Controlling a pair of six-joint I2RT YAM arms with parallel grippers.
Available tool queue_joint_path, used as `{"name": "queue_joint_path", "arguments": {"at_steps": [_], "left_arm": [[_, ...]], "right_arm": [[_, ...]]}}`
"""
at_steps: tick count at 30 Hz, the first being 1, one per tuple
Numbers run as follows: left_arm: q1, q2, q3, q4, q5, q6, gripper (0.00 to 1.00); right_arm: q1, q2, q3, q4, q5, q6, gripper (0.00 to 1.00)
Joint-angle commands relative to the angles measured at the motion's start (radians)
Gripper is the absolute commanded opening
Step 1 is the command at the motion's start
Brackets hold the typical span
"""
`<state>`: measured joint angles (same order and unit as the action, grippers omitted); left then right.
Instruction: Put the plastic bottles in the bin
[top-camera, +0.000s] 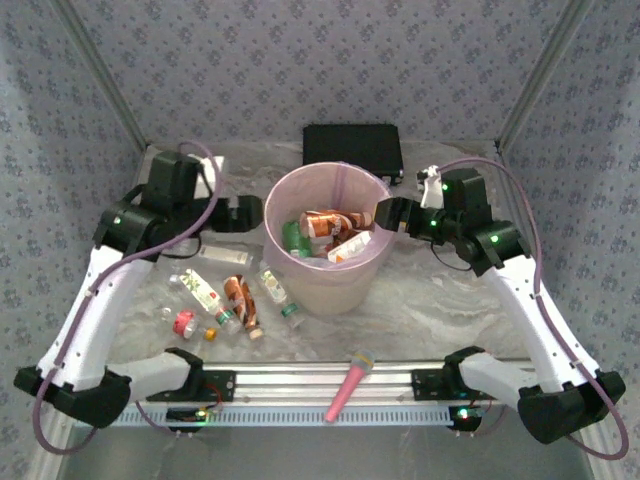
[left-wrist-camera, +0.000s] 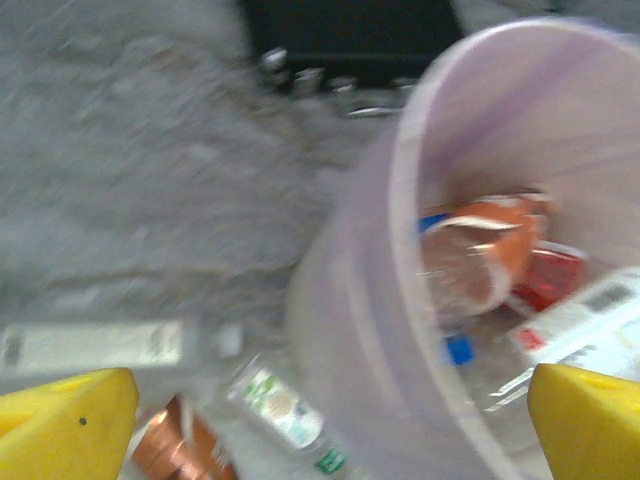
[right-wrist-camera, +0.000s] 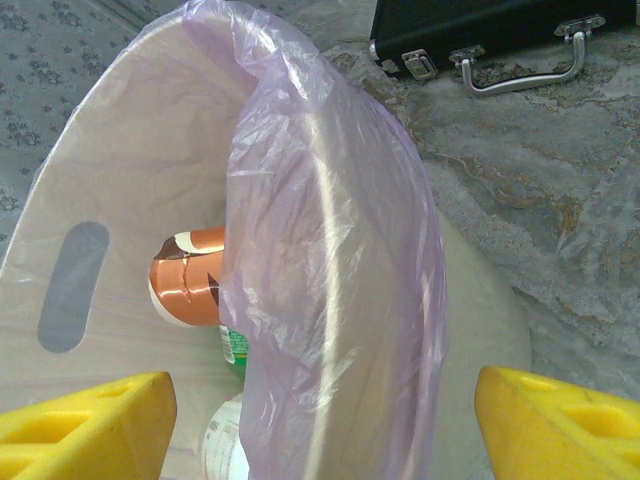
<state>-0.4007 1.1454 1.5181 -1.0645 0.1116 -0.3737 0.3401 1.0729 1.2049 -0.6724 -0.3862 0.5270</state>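
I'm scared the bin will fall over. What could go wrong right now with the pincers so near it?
The right pincer sits open astride the rim of the bin, so it might snag the pink bag or tip the bin. The left pincer, open too, is close to its wall and could bump it. The bottles lying beside it might get knocked and roll.

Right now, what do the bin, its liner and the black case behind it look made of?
The bin: cream, smooth matte, likely moulded plastic, with a cut-out slot. Its liner: thin translucent pink plastic film, glossy and crinkled over the rim. The black case: dark shell, material unclear; latches and handle look like shiny metal.
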Motion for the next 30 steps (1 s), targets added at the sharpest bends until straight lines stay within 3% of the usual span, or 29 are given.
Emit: {"name": "queue_joint_path", "arguments": {"at_steps": [1,6,9,18,22,26,30], "left_arm": [[0.14,-0.051,-0.092,-0.093,-0.015,-0.053,1.0],[0.387,-0.085,-0.256,0.04,-0.092,-0.025,1.0],[0.479,-0.063,-0.356,0.171,-0.091,0.002,1.0],[0.519,0.183,-0.398,0.283,-0.163,0.171,0.98],[0.553,0.259,-0.398,0.289,-0.172,0.194,0.9],[0.618,0.327,-0.427,0.311,-0.063,0.2,0.86],[0.623,0.367,-0.458,0.328,-0.066,0.208,0.86]], "right_arm": [[-0.006,0.014,0.001,0.014,-0.027,-0.03,0.8],[-0.008,0.038,0.0,0.046,-0.074,-0.045,0.8],[-0.009,0.056,0.005,0.059,-0.083,-0.058,0.8],[-0.018,0.087,0.005,0.066,-0.137,-0.081,0.8],[-0.024,0.084,-0.004,0.066,-0.141,-0.086,0.8],[-0.032,0.077,-0.004,0.066,-0.143,-0.094,0.8],[-0.042,0.074,-0.004,0.065,-0.143,-0.093,0.8]]}}
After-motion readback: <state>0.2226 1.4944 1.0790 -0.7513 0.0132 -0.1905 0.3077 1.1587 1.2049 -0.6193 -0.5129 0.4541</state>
